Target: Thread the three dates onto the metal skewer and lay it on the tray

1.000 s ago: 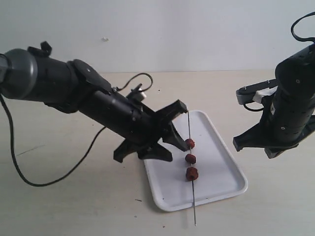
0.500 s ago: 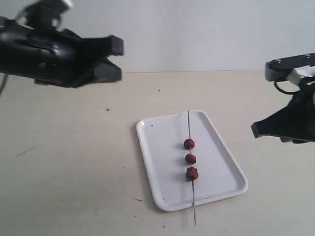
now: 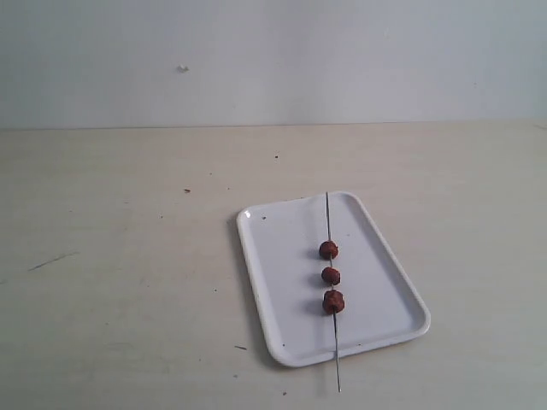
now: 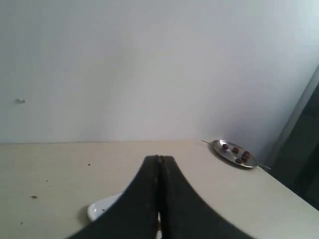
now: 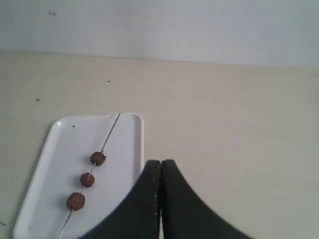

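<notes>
On the left, the left gripper [image 4: 159,159] is seen only in its own wrist view. Its two dark fingers are pressed flat together and nothing is held between them. Just past one finger a white corner of the tray [image 4: 101,209] is visible, low on the table [image 4: 45,169]. Far off at the table's edge, a small silvery dish [image 4: 228,155] with dark reddish lumps [image 4: 235,149] on it can be made out before the pale wall [image 4: 149,59].

In the exterior view no arm or gripper is shown. The tray [image 3: 282,282] lies flat on the table [image 3: 128,256], a little right of the middle. The metal skewer [image 3: 328,218] is laid lengthwise on it, roughly along the tray's middle. Its far tip is at the far rim, and its near end juts out past the near rim over the table. The three dates [image 3: 331,275] are threaded on the skewer in a row, slightly apart from one another, around the middle of the tray's length.

On the right, the right gripper [image 5: 160,163] is likewise fully closed on nothing, finger against finger. In its wrist view the tray [image 5: 55,164], the metal skewer [image 5: 110,130] and the three dates [image 5: 87,179] are seen beyond the closed fingers, apart from them and untouched.
</notes>
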`<state>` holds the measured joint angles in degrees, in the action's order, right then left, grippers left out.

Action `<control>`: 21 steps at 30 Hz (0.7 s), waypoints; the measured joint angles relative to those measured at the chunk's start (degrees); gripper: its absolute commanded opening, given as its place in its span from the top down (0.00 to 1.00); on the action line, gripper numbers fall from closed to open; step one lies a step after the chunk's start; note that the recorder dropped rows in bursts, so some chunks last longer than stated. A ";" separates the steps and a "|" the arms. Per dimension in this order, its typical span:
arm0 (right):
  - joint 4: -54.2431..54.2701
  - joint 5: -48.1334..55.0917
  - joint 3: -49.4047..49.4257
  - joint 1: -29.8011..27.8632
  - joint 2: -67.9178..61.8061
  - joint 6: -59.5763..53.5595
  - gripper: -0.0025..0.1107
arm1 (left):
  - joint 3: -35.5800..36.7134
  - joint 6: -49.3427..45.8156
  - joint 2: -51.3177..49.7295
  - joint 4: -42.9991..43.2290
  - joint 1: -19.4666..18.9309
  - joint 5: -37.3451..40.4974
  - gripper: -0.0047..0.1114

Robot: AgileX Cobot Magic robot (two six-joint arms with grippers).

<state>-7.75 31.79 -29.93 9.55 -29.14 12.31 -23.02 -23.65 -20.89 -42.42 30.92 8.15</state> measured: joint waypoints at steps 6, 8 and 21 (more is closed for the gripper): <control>2.79 1.18 0.00 0.00 5.07 0.00 0.98 | 3.37 0.00 7.53 0.00 0.00 0.31 0.96; 2.94 1.18 0.09 0.00 5.45 0.00 0.98 | 3.37 0.00 7.82 0.00 0.00 0.56 0.96; 2.94 1.23 0.13 0.00 6.25 -0.38 0.98 | 3.37 0.00 7.94 0.00 0.00 0.73 0.96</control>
<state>-4.82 33.02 -29.80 9.55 -22.89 11.93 -19.65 -23.65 -12.94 -42.42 30.92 8.88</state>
